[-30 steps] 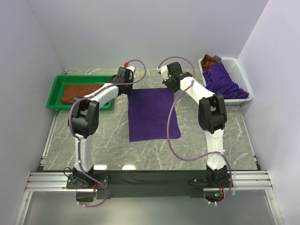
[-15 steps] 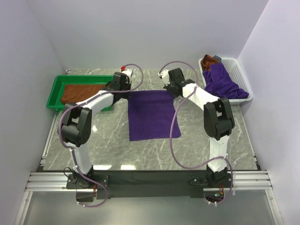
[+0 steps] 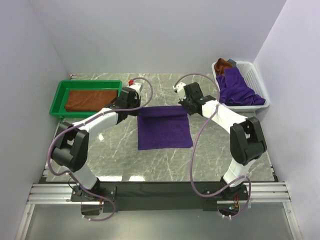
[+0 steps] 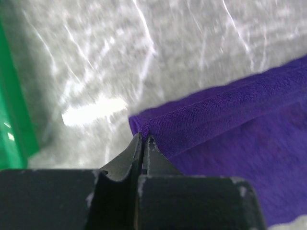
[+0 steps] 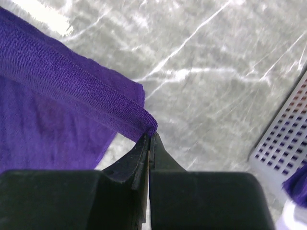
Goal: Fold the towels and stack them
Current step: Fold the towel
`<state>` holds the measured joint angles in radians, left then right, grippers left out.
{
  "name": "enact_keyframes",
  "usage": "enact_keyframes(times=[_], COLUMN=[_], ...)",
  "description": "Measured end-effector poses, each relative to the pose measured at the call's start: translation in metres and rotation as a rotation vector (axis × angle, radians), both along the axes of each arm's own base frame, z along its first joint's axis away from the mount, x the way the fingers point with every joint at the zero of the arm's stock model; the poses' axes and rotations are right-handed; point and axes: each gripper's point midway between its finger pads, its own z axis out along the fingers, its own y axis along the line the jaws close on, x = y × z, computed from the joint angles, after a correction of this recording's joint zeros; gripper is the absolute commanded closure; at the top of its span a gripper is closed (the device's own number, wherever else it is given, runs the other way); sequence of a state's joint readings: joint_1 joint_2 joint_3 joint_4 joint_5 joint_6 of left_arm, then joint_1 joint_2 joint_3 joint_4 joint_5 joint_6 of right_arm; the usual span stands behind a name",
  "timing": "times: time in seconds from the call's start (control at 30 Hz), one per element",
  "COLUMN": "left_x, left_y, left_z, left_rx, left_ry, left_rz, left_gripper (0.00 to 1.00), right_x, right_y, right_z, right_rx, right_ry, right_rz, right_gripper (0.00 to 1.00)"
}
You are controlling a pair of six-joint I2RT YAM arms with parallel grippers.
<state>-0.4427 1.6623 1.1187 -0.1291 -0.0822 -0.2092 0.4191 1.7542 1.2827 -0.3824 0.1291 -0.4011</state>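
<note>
A deep purple towel [image 3: 164, 131] lies spread on the middle of the marble table [image 3: 225, 150], its near part flat. Its far edge is raised off the surface and turned over as a darker band. The left gripper [image 3: 137, 109] is clamped on the far-left corner of that towel; the left wrist view shows the jaws pressed together on the plush hem (no gap between the fingers [image 4: 134, 153]). The right gripper [image 3: 185, 107] pinches the far-right corner the same way, with the hem caught at its tips.

At the table's far-left corner a green tray [image 3: 56, 100] holds a flat rust-brown towel [image 3: 90, 98]. At the far-right corner a white slotted basket [image 3: 256, 82] holds a crumpled purple towel [image 3: 237, 90], with a brown cloth [image 3: 223, 64] behind it.
</note>
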Motion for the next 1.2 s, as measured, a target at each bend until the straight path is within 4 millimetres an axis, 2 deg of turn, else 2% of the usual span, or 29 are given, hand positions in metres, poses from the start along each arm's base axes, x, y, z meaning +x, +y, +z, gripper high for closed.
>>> enact_keyframes(times=[0.23, 0.47, 0.67, 0.83, 1.07, 1.2], left_x=[-0.037, -0.056, -0.067, -0.083, -0.106, -0.114], left_y=[-0.007, -0.001, -0.001, -0.001, -0.002, -0.003], left_z=[-0.013, -0.012, -0.012, -0.024, -0.045, -0.053], left_rx=[-0.008, -0.024, -0.034, -0.045, -0.036, -0.043], left_ry=[0.071, 0.095, 0.122, 0.167, 0.236, 0.267], left_rz=[0.009, 0.043, 0.058, 0.068, 0.075, 0.092], left_gripper=[0.99, 0.99, 0.99, 0.99, 0.99, 0.99], right_x=[-0.031, -0.066, -0.093, -0.115, -0.133, -0.136], right_y=[-0.001, 0.013, 0.004, -0.004, -0.006, -0.006], right_z=[0.0, -0.007, -0.013, -0.024, -0.04, -0.047], right_rx=[0.019, 0.039, 0.064, 0.071, 0.064, 0.059], right_ry=[0.028, 0.086, 0.137, 0.184, 0.236, 0.255], right_rz=[-0.014, -0.004, -0.056, -0.099, -0.117, -0.128], right_gripper=[1.0, 1.0, 1.0, 1.0, 1.0, 1.0])
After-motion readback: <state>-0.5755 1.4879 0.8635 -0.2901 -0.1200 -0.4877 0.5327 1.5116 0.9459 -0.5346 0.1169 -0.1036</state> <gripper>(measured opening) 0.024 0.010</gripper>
